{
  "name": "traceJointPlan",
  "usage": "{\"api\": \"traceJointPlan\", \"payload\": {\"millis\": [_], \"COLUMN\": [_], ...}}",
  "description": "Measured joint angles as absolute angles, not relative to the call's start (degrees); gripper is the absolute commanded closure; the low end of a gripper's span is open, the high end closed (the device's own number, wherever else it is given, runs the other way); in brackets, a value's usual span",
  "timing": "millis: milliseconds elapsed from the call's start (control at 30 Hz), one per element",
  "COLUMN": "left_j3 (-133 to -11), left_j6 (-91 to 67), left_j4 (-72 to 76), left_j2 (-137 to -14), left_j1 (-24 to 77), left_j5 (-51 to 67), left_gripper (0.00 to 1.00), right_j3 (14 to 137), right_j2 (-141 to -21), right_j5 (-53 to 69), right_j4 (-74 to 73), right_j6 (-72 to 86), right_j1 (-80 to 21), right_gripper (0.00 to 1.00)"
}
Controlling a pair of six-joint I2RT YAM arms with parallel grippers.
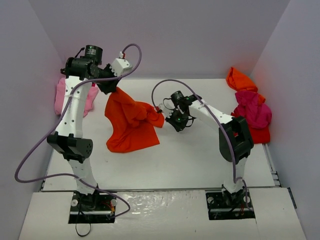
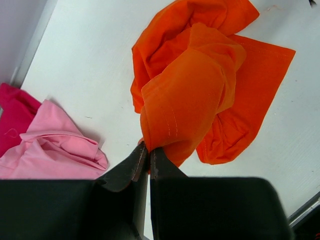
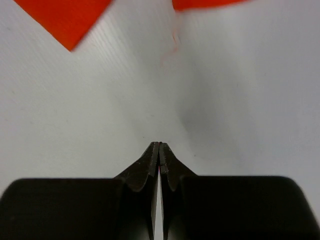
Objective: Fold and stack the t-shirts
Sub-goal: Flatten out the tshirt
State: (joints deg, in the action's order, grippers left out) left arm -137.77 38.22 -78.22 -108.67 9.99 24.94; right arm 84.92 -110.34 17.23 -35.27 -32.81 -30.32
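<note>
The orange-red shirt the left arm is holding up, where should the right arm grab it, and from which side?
Probably the free right edge of the orange-red t-shirt, nearest the right tool, coming in low from the right. The left tool pinches its upper hem, so that edge lies slack on the table. The shut right tool must open first.

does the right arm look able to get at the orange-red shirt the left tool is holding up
Probably yes. The right tool sits close beside the orange-red shirt, with only bare table between them. Its jaws are shut, so it would have to open first.
</note>
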Motion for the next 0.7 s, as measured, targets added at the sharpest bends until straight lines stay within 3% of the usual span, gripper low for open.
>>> {"api": "traceJointPlan", "payload": {"millis": [400, 700], "left_j3": [-141.14, -142.62], "left_j6": [37.06, 36.84], "left_j4": [-78.11, -78.02], "left_j2": [-117.8, -118.99], "left_j1": [7.65, 7.01], "left_j5": [26.88, 28.15], "left_gripper": [1.0, 1.0], "right_j3": [93.34, 104.22], "right_j2": [-110.39, -124.3], "right_j5": [17.13, 17.54], "right_j4": [-38.09, -38.05], "right_j6": [-34.76, -33.84], "right_j1": [-45.02, -49.32], "right_gripper": [1.0, 1.0]}}
